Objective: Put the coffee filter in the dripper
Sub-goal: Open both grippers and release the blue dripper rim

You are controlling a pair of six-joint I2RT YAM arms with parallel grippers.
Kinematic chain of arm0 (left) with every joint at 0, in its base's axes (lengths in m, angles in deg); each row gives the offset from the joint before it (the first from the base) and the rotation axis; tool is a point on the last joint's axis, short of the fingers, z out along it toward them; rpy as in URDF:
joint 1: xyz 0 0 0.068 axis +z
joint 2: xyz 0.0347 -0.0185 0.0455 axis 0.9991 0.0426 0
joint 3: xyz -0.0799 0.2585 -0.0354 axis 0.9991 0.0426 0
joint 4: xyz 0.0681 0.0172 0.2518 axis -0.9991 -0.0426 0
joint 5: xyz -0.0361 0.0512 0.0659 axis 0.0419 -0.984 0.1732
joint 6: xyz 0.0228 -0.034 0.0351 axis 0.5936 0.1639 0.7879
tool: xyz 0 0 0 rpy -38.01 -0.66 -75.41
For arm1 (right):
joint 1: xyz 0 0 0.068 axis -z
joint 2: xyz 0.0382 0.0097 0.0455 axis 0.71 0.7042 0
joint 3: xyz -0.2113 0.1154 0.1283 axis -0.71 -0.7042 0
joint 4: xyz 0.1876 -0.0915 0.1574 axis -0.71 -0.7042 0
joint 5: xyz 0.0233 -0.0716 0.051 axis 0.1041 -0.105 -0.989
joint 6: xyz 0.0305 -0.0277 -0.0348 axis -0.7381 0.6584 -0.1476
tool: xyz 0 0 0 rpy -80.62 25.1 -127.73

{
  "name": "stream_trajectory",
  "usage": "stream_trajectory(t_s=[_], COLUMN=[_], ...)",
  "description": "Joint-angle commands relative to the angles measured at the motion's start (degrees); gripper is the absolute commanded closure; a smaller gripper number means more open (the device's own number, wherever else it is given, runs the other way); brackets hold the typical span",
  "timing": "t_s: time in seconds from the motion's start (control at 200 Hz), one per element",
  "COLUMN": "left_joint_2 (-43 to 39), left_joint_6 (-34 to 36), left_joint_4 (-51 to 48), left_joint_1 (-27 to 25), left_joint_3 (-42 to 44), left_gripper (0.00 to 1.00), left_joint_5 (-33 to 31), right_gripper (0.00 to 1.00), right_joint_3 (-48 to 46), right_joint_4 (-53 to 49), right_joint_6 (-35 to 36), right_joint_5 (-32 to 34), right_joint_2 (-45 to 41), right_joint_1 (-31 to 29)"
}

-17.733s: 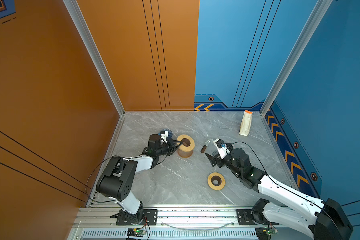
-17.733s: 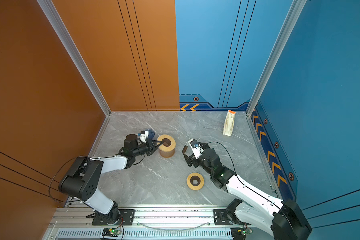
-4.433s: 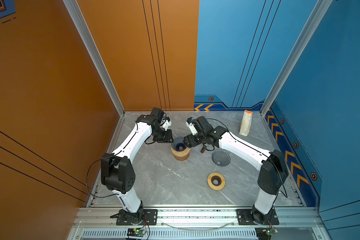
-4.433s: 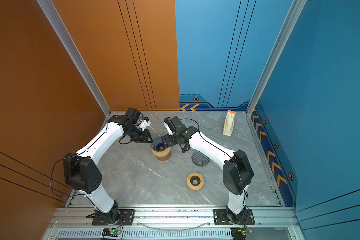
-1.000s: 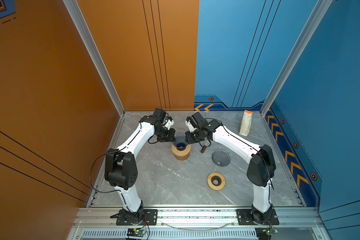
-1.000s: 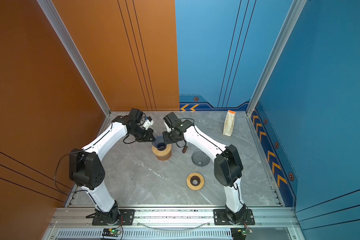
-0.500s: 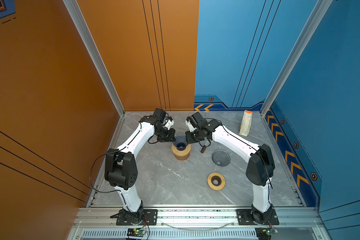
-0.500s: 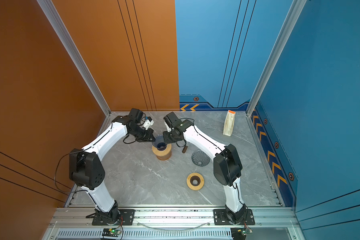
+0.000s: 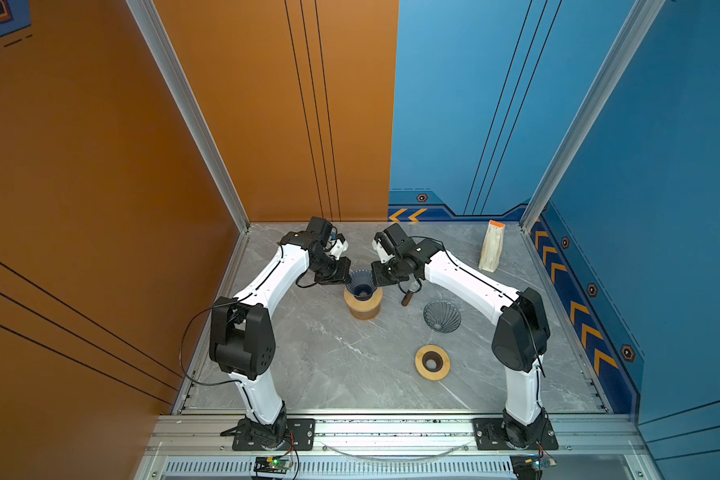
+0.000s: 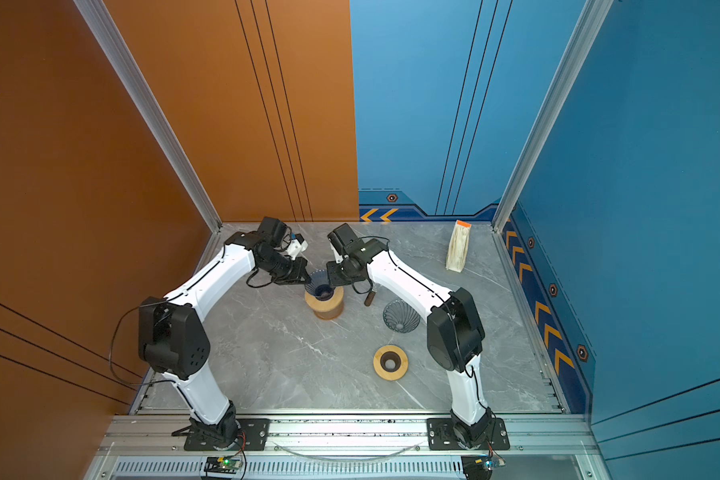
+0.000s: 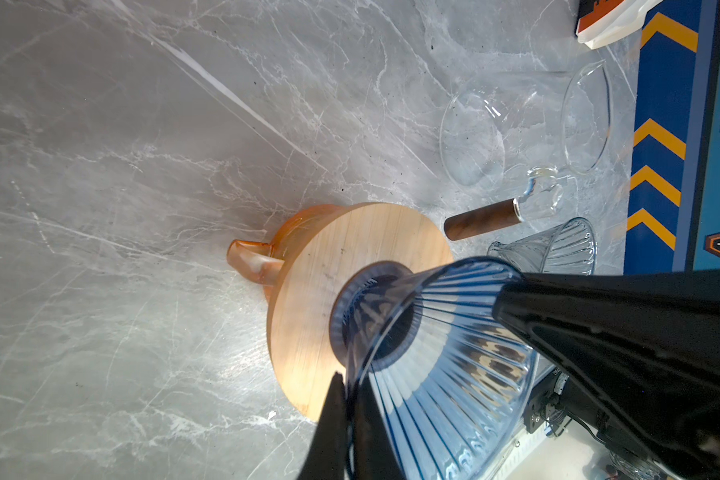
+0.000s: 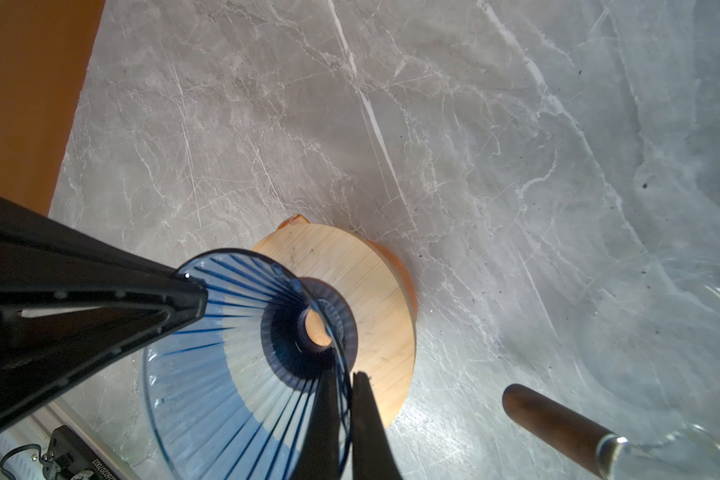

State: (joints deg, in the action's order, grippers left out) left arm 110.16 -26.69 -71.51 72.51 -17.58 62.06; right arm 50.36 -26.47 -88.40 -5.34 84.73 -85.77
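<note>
Table (image 9: pixel 329 365): hard stone; I judge anything glassy falling from the stack at mid-frame in both top views would crack.
Amber jug (image 11: pixel 252 262): carries everything; a sideways tug from either of my arms could tip it.
Wooden ring (image 11: pixel 341 249): seems only to rest on the jug, so it may slide.
Blue cone (image 11: pixel 433 353): the filter, I take it; neck in the ring's hole, centre of the left wrist view. Uneven pulls could twist it out.
Left gripper (image 11: pixel 348 380): clamped on the cone's rim.
Right gripper (image 12: pixel 344 376): clamped on the opposite rim; over-squeezing may chip it.
</note>
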Motion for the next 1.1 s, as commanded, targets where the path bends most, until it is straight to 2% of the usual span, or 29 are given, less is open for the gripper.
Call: stream_trajectory(t_s=[0.0, 0.471, 0.676, 0.711, 0.881, 1.092], left_joint_2=[3.2, 5.0, 4.1, 3.8, 2.7, 2.2], left_joint_6=[1.0, 1.5, 1.2, 1.0, 0.5, -0.1], left_joint_4=[0.4, 0.4, 0.4, 0.4, 0.4, 0.3], left_joint_1=[0.0, 0.1, 0.2, 0.2, 0.2, 0.0], left_joint_3=[1.4, 2.2, 1.6, 1.3, -0.2, -2.3], left_gripper=[1.00, 1.00, 1.00, 1.00, 0.83, 0.77], left_joint_5=[-1.8, -1.9, -1.7, -1.5, -1.4, -0.8], right_gripper=[1.00, 1.00, 1.00, 0.97, 0.88, 0.80], right_joint_3=[-1.0, -5.2, -4.0, -3.3, 0.0, 1.2], right_joint_4=[-2.4, -2.4, -2.4, -2.4, -2.4, -2.4], right_joint_6=[1.8, 1.6, 1.7, 1.7, 1.7, 2.3], right_joint_5=[0.0, -0.5, -2.3, -2.6, -3.8, -4.3], right_joint_2=[1.3, 1.4, 0.8, 0.7, 0.1, -0.3], right_joint_1=[-0.4, -0.1, -0.1, -0.1, -0.1, -0.1])
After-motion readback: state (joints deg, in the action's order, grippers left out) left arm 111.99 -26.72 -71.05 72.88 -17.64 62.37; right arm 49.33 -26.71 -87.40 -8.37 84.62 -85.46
